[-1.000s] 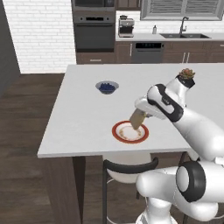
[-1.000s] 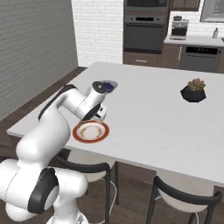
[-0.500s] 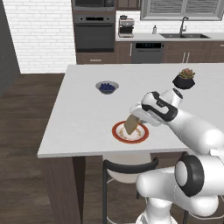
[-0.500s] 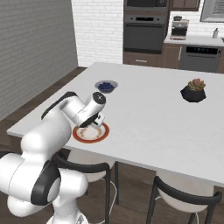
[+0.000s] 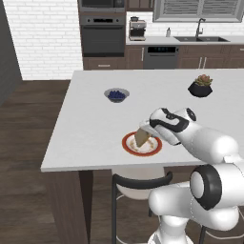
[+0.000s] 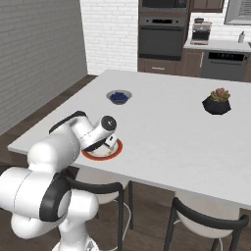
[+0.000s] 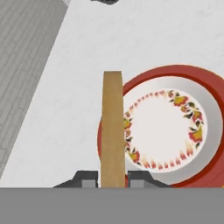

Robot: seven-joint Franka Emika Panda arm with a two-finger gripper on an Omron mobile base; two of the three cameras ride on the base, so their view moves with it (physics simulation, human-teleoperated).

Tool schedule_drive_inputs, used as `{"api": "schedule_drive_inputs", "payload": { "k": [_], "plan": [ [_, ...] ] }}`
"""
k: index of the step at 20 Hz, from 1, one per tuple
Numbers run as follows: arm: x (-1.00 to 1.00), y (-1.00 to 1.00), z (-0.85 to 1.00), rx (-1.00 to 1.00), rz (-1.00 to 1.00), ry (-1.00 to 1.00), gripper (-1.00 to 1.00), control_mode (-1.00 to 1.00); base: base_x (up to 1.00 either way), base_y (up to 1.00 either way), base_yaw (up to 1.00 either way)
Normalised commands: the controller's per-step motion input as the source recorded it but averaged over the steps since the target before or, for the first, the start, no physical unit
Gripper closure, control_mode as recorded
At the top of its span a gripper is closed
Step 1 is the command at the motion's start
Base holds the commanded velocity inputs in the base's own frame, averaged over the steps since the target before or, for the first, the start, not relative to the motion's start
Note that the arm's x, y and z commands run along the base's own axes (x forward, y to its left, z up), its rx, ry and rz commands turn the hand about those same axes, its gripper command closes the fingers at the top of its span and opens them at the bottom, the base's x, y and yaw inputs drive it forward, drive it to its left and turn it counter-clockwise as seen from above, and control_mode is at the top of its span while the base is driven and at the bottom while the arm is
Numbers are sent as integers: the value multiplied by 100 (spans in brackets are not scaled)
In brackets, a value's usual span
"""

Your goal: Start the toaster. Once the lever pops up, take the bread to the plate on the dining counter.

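Bread, a square tan-brown slice of toast [image 7: 112,129], is pinched edge-on between the two dark fingers of the gripper [image 7: 112,177], tilted over the near-left part of the round plate with a red rim and flowered white centre [image 7: 205,127]. That plate [image 5: 128,144] lies near the front edge of the large white dining counter [image 5: 157,102]. Farther back stand a small grey bowl of blueberries [image 5: 116,94] and, well apart toward the right edge, a dark pot with a succulent [image 5: 200,86].

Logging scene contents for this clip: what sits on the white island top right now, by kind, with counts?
Plates: 1, red-rimmed plate
Bread slices: 1, bread held on edge in the hand over the plate
Bowls: 1, blueberry bowl
Potted plants: 1, succulent
Total: 4
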Motion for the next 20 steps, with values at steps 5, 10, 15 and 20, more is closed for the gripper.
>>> {"api": "schedule_drive_inputs", "payload": {
  "k": [5, 10, 15, 20],
  "plan": [
    [0, 3, -25, 3, 0, 0, 100, -100, 0, 0, 0],
    [14, 1, 13, 1, 0, 9, 100, -100, 0, 0, 0],
    [37, 0, 17, 0, 0, 22, 100, -100, 0, 0, 0],
    [38, 0, -4, 0, 0, 7, 100, -100, 0, 0, 0]
  ]
}}
